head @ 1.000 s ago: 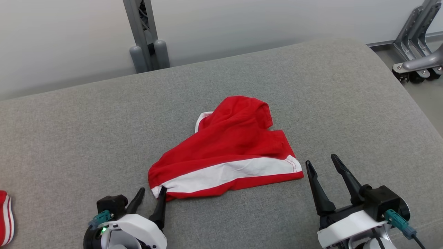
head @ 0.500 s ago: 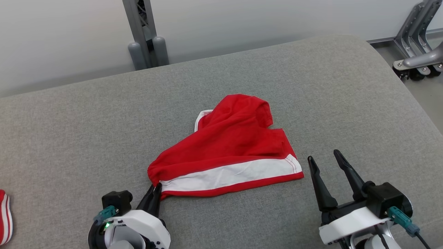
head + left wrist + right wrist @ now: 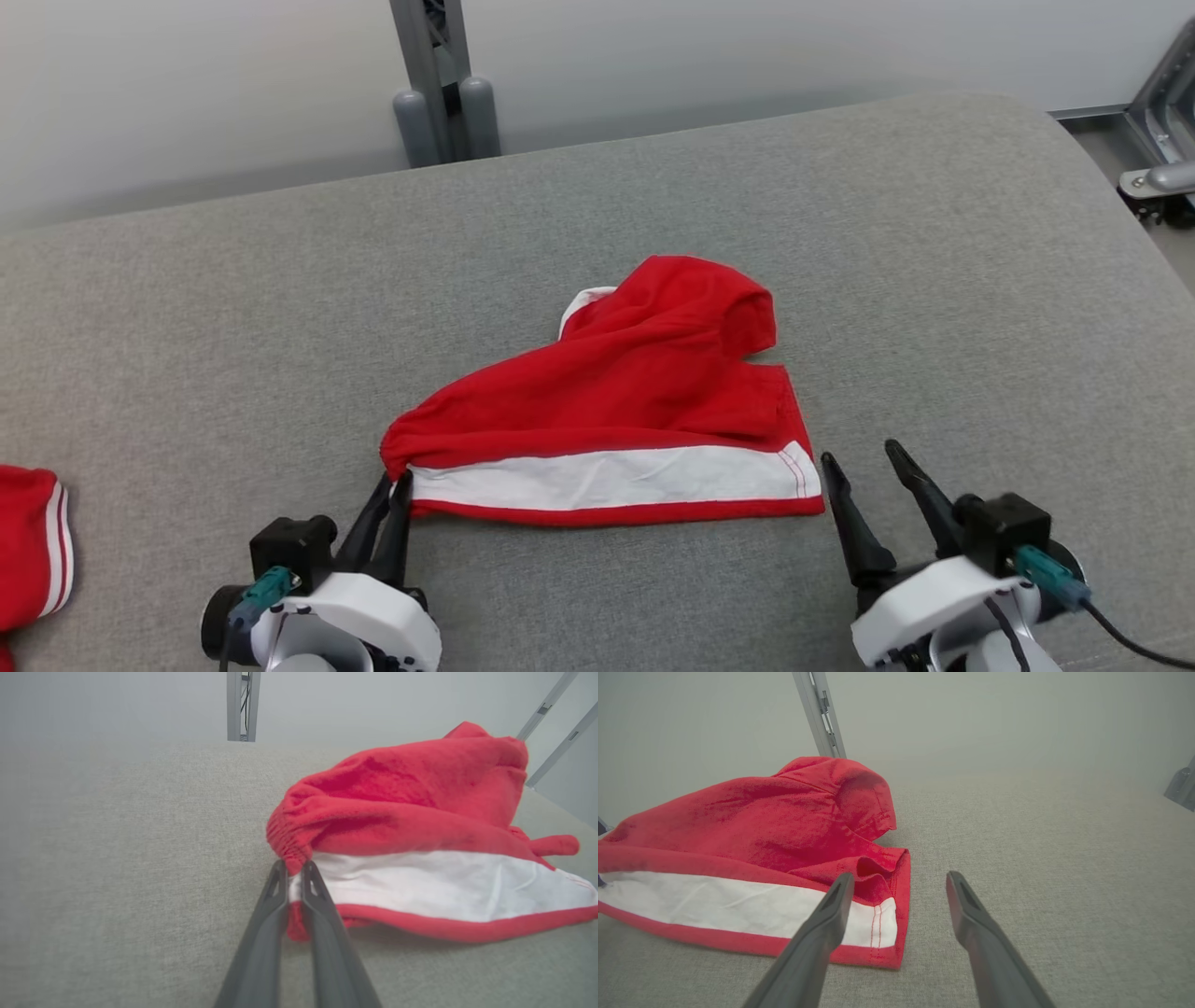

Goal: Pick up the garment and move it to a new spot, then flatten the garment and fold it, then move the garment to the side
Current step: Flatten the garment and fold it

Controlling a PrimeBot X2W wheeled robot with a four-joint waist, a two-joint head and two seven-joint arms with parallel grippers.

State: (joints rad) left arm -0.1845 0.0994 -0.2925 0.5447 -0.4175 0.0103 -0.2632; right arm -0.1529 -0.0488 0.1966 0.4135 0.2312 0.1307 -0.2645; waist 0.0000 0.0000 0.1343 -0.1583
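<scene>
We see crumpled red knit shorts [image 3: 635, 392], white stripe, mid grey woven tabletop [image 3: 187, 327]; left claw [image 3: 393, 478], apart a second ago, now clamps their gathered corner; right claw [image 3: 859, 453] apart beside hem.

The left gripper [image 3: 390, 481] and right gripper [image 3: 859, 455] each have two long tapering black fingers [image 3: 850, 523], a white rounded shell [image 3: 920, 607], a black block [image 3: 1004, 532] and teal plug [image 3: 1041, 571].
</scene>
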